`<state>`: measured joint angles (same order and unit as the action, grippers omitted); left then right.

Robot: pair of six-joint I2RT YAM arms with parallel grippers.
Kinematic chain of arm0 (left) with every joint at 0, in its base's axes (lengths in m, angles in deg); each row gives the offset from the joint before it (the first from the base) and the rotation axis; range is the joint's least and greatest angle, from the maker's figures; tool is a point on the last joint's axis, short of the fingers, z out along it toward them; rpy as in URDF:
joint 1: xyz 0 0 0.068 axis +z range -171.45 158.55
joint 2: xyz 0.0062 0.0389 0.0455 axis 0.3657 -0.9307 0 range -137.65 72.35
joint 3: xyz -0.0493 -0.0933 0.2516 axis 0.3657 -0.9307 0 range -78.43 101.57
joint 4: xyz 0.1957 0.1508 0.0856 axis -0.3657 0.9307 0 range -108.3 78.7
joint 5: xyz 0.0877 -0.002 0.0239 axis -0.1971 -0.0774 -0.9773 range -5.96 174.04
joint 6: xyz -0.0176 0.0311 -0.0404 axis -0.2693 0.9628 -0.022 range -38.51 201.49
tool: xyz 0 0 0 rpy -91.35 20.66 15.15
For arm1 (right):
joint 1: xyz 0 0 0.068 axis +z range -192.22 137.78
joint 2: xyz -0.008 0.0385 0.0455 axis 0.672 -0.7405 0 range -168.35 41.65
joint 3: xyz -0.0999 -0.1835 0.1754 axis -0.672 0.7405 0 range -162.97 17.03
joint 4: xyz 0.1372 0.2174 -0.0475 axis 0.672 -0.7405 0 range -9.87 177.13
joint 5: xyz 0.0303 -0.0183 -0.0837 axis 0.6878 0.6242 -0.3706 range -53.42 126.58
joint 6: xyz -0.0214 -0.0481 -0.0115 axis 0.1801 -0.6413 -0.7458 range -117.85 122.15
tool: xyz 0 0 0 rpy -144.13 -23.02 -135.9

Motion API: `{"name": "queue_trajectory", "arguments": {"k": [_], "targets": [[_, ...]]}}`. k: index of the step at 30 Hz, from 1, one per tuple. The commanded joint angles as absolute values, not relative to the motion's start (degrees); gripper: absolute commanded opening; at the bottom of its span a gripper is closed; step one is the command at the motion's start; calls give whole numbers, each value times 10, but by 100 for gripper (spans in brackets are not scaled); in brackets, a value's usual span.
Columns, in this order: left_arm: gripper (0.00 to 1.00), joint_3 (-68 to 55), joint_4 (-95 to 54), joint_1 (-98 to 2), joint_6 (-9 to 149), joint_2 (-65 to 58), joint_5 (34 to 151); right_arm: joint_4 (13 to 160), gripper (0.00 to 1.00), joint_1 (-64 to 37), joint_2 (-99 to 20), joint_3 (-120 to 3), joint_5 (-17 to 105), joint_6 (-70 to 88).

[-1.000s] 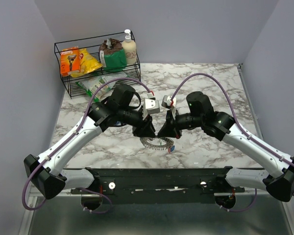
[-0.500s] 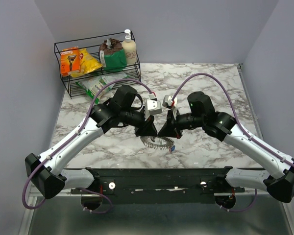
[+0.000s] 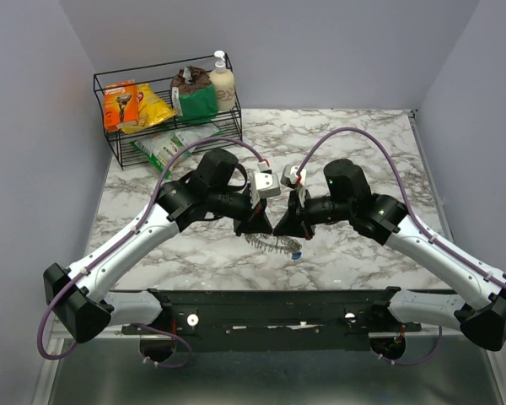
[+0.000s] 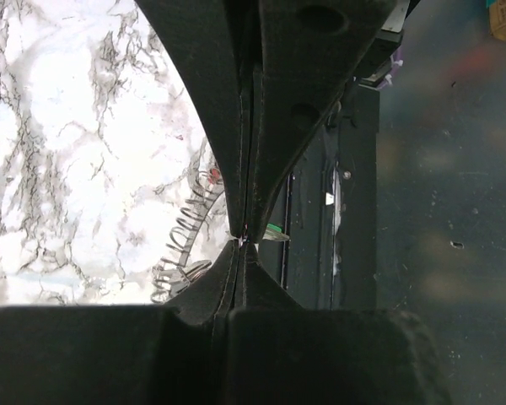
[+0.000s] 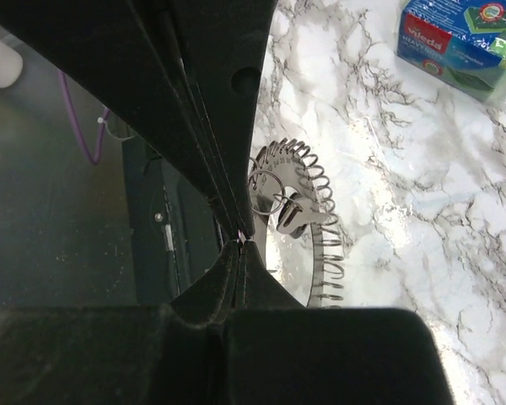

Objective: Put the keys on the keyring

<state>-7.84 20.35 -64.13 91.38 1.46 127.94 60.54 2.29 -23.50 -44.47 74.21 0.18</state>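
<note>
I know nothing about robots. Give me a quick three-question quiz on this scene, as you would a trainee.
1. True or false: the pump bottle stands in the wire basket.
2. Where is the keyring? A: in the basket. B: up above the marble table, right by both gripper tips. C: at the far right corner.
3. Are the left gripper and right gripper open or shut?
Key: 1 true; 2 B; 3 both shut.
</note>
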Motion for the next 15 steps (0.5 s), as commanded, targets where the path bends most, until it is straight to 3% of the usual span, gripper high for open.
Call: {"name": "queue_trajectory", "arguments": {"k": [1,9,15], "targets": [[0,-104,146,-645,900,35,1243,627,3,26,-222,-438,748,9],[0,-186,3,-645,836,93,1218,650,34,26,-204,-421,738,20],[0,-253,-100,-645,801,142,1182,668,49,26,-183,-412,727,39]]}}
